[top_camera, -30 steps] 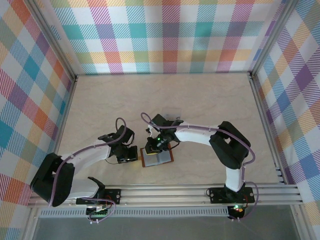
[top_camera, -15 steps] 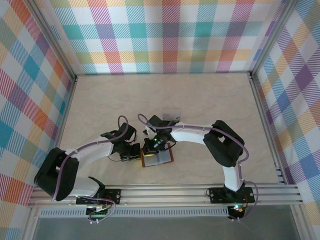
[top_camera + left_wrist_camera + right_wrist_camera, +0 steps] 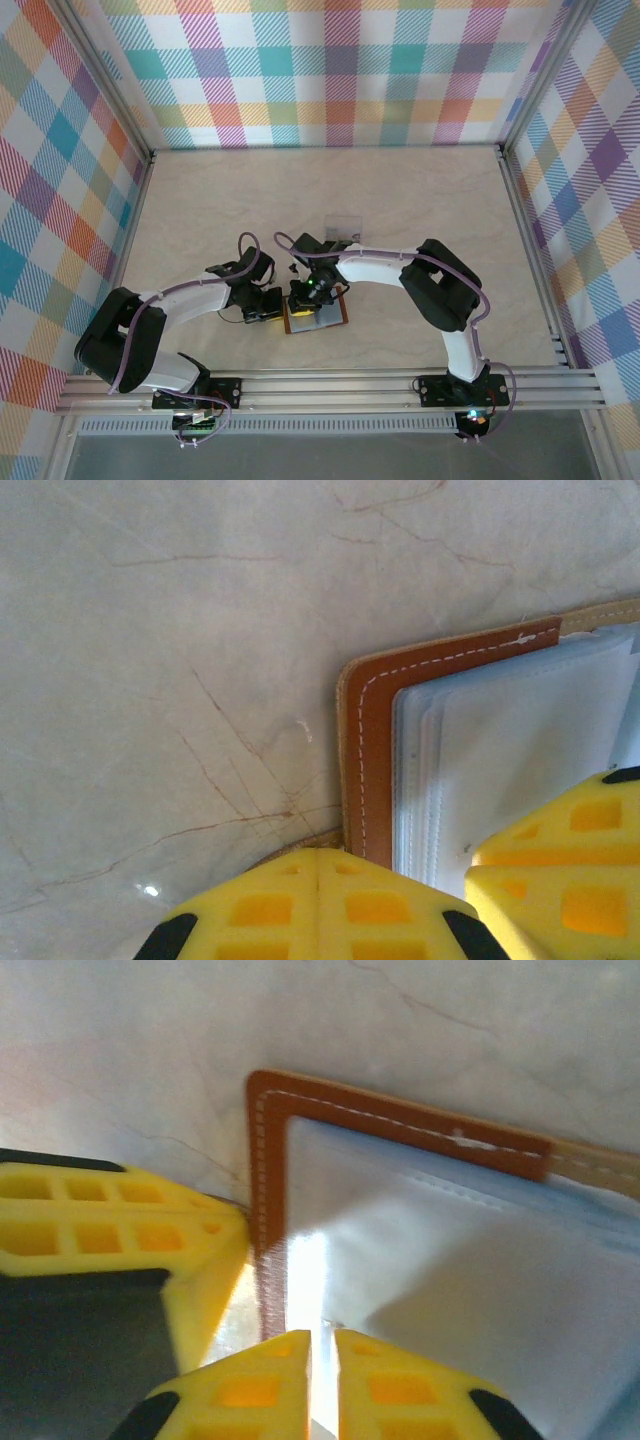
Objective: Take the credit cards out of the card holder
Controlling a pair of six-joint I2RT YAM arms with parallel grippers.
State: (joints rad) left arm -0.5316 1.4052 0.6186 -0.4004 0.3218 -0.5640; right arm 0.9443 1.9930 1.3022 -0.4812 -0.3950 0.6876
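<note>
Jaws, left: shut, pads together, tips bearing down at the left edge of the card holder [image 3: 365,740], on or just beside the leather rim. Nothing is seen between them.

Jaws, right: nearly together with a thin slit left, tips set over the plastic pockets [image 3: 450,1260] close to the stitched rim. Whether a pocket leaf or a card edge sits in the slit cannot be told, as glare covers the spot.

Card holder [image 3: 325,318]: reddish-brown leather, lying open and flat on the table [image 3: 400,190], near the arm bases, between the two wrists. Soft and light; likely to slide or fold unless pinned at one edge.

Plastic pockets: clear grey, stacked leaves; they look limp and slick. The cards inside cannot be made out in the wrist views.

Cards, judged: thin, stiff, light and smooth. Best taken by an exposed edge at the pocket mouth and drawn out flat along the pocket, with the leather held down.

Grey card [image 3: 343,222]: flat on the table, beyond the card holder and apart from it.
</note>
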